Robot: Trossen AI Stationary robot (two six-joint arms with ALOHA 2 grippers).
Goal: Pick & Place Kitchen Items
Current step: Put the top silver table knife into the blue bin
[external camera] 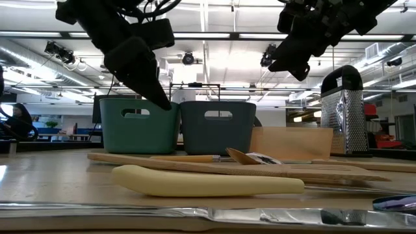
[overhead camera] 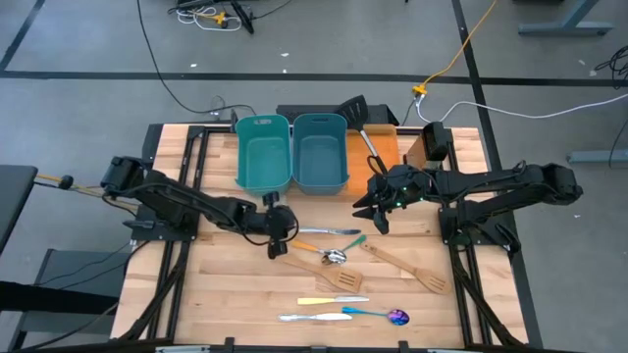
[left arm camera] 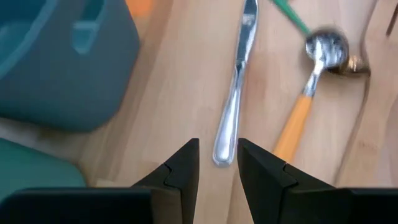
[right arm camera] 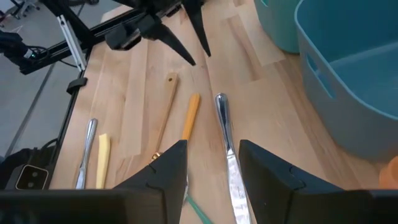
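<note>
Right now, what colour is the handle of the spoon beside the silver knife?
Orange; the spoon beside the silver knife shows best in the left wrist view.

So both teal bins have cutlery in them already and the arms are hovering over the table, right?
Not quite. Both teal bins are empty, as the high view shows. The cutlery, such as the silver knife, lies on the table. The left gripper and right gripper do hover over the table.
</note>
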